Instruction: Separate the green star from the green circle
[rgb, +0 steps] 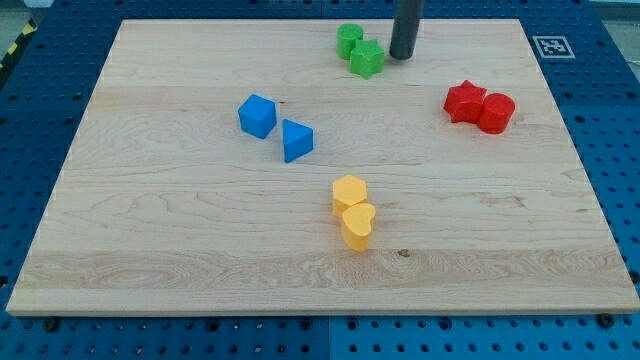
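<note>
Resting just right of the touching green star (367, 59) and green circle (349, 40), my tip (402, 56), its rod cut off above

The board (200, 230) is pale, light-tan wood with fine grain lines running across it, and it lies on a deep blue table (30, 150) dotted with a regular grid of small dark holes, with a yellow-and-black striped edge at the view's top left and a small black-and-white square marker (549, 45) just right of the board's top right corner. The green star (367, 59) and green circle (349, 40) share one bright green, the red star (464, 101) and red circle (496, 112) a saturated red, the blue cube (257, 115) and blue wedge (296, 139) a mid blue, and the yellow hexagon (350, 190) and yellow heart (358, 225) a warm yellow-orange. My tip (402, 56) is a dark charcoal grey, nearly black.
</note>
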